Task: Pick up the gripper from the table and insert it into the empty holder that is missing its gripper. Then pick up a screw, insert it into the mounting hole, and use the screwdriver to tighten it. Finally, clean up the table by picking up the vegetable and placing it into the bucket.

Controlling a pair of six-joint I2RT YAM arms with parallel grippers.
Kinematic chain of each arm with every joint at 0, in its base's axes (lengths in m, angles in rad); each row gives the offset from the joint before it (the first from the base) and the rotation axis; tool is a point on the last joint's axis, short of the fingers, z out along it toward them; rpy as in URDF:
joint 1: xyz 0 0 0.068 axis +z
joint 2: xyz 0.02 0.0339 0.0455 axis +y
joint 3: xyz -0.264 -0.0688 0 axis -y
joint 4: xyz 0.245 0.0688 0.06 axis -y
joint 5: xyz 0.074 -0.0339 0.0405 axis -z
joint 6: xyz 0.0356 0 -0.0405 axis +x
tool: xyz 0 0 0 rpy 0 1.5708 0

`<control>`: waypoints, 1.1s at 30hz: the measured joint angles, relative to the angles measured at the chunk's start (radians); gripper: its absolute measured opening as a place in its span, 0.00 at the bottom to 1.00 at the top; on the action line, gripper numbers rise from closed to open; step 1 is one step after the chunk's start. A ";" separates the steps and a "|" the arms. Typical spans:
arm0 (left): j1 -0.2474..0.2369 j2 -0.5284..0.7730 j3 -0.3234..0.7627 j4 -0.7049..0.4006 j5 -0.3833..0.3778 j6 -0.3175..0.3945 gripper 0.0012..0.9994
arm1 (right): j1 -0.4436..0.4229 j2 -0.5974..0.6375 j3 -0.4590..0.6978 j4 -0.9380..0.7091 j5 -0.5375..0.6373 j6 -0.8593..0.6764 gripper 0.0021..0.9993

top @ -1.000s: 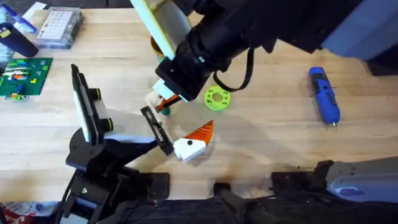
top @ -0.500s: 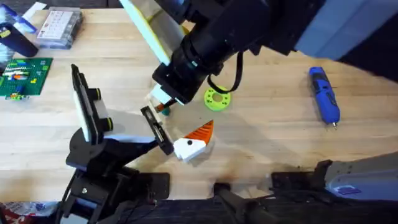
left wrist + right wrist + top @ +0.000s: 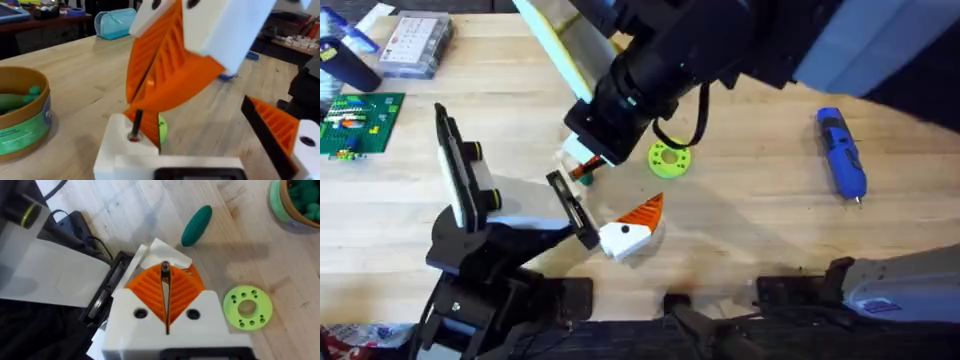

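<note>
My right gripper [image 3: 165, 277] reaches across the table, its orange pads shut on a thin dark screw [image 3: 136, 122]. The screw's lower end stands in the hole of the white gripper part [image 3: 125, 150], which sits at one end of my left arm's holder rail [image 3: 570, 208]. My left gripper [image 3: 605, 195] is open; its other orange-and-white finger [image 3: 632, 228] is far along the rail. The blue screwdriver [image 3: 842, 152] lies at the right. The vegetable [image 3: 196, 225], showing as a green oval, lies on the table [image 3: 760, 200] beside the right gripper. The bucket [image 3: 22, 122] stands behind, holding green pieces.
A lime-green disc with holes [image 3: 669, 158] lies just right of the right gripper. A clear parts box [image 3: 415, 45] and a green brick plate [image 3: 358, 122] sit at the far left. A teal container [image 3: 114, 22] stands at the table's far end.
The right arm has shifted slightly left and toward the white part with the screw, then held still. The left arm has not moved.
</note>
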 joint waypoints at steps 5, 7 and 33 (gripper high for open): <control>0.000 0.000 0.000 0.000 0.000 0.000 0.99 | 0.000 0.000 0.000 0.010 0.002 0.000 0.00; 0.000 0.000 0.000 0.000 0.000 0.000 0.99 | 0.000 0.000 0.000 0.007 0.002 0.000 0.00; 0.000 0.000 0.000 0.000 0.000 0.000 0.99 | 0.000 0.023 0.000 -0.008 0.001 0.001 0.00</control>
